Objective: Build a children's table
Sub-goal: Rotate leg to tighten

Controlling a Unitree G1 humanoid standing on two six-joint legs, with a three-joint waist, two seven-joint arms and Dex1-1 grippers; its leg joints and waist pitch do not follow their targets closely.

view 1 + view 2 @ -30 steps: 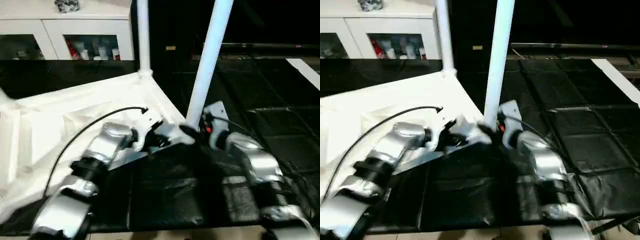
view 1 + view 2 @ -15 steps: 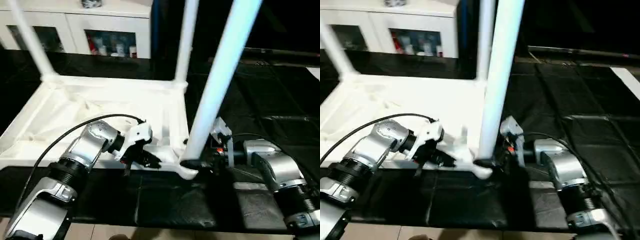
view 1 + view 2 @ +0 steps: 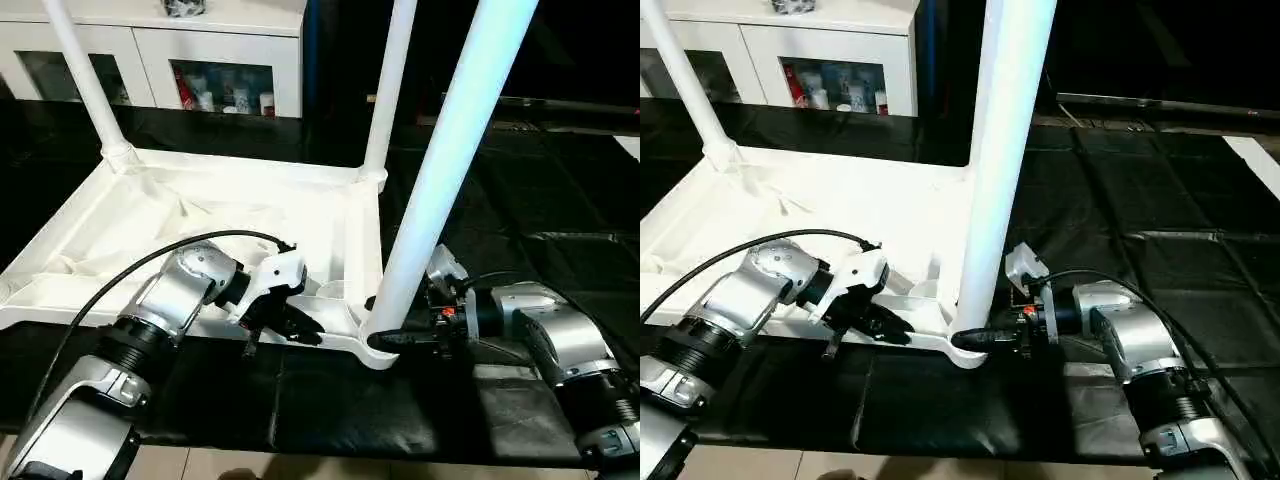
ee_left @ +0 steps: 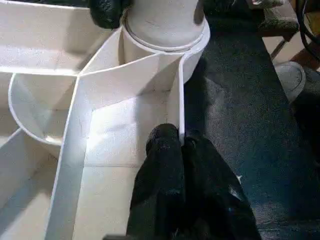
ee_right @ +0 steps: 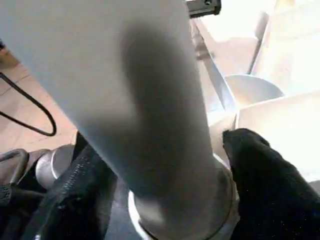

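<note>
A dark quilted black mat (image 3: 560,210) covers the work surface, with a white cabinet with glass doors (image 3: 190,60) standing behind it. On the mat lies the white plastic rectangular tabletop (image 3: 200,225), turned underside up so its ribs and raised rim show, with three long white tubular legs rising from its corner sockets: two far ones and a near leg (image 3: 440,170) at the corner closest to the robot. The left gripper (image 4: 182,145) has its black fingers pressed together on the thin white rim wall near that corner, while the right gripper (image 5: 165,195) straddles the near leg's flared base, a black finger on each side of it.
</note>
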